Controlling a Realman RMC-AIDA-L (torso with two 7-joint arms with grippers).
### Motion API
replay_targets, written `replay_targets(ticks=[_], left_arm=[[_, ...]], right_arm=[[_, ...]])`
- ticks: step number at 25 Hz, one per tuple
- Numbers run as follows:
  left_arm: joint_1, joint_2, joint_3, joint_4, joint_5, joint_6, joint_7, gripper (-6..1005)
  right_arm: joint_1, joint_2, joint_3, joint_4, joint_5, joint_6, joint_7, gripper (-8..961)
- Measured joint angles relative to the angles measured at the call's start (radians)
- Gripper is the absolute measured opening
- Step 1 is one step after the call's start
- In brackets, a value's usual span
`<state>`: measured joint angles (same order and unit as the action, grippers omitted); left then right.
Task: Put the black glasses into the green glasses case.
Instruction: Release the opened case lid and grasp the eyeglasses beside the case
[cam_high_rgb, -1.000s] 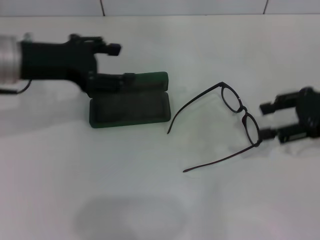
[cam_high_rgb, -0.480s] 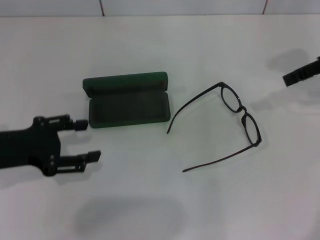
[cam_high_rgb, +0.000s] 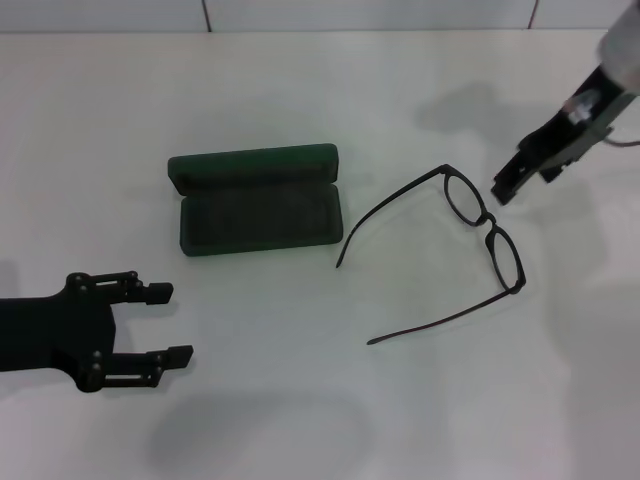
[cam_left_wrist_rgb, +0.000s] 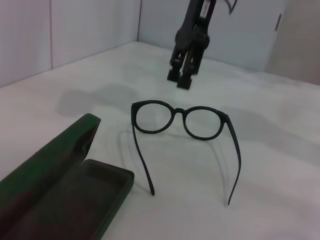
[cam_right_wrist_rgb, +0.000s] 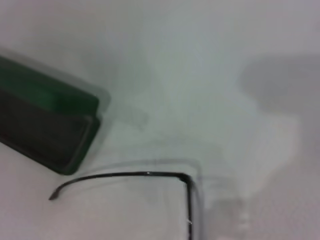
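Note:
The green glasses case (cam_high_rgb: 255, 200) lies open at the left centre of the white table, lid tipped back, with nothing inside. It also shows in the left wrist view (cam_left_wrist_rgb: 65, 185) and the right wrist view (cam_right_wrist_rgb: 45, 120). The black glasses (cam_high_rgb: 482, 228) lie to its right with both temple arms unfolded; they also show in the left wrist view (cam_left_wrist_rgb: 177, 117), and one temple arm shows in the right wrist view (cam_right_wrist_rgb: 125, 175). My left gripper (cam_high_rgb: 170, 322) is open and empty, near the front left, apart from the case. My right gripper (cam_high_rgb: 508, 182) hangs just beyond the glasses' far lens, pointing down at them.
The white table (cam_high_rgb: 320, 420) ends at a tiled wall (cam_high_rgb: 360, 12) at the back. In the left wrist view my right gripper (cam_left_wrist_rgb: 182, 77) stands just behind the glasses.
My left gripper left the case lid and drew back to the front left, leaving the case open. My right gripper swung away from the glasses' near lens and came in behind the far lens.

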<state>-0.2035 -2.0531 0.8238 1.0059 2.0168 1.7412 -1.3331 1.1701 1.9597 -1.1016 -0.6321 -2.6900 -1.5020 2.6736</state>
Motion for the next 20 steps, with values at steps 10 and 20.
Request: replay_targets(ticks=[10,20], left_arm=[[0.006,-0.005,-0.002,-0.010,0.002,0.003,0.037,778],[-0.006,0.001,-0.008,-0.041,-0.001,0.001,0.055,777]], right_arm=[[0.007,0.054,-0.010,0.037,-0.004,0.077,0.019,723],[0.003,0.063,-0.004,0.093,0.026,0.111,0.035,688]])
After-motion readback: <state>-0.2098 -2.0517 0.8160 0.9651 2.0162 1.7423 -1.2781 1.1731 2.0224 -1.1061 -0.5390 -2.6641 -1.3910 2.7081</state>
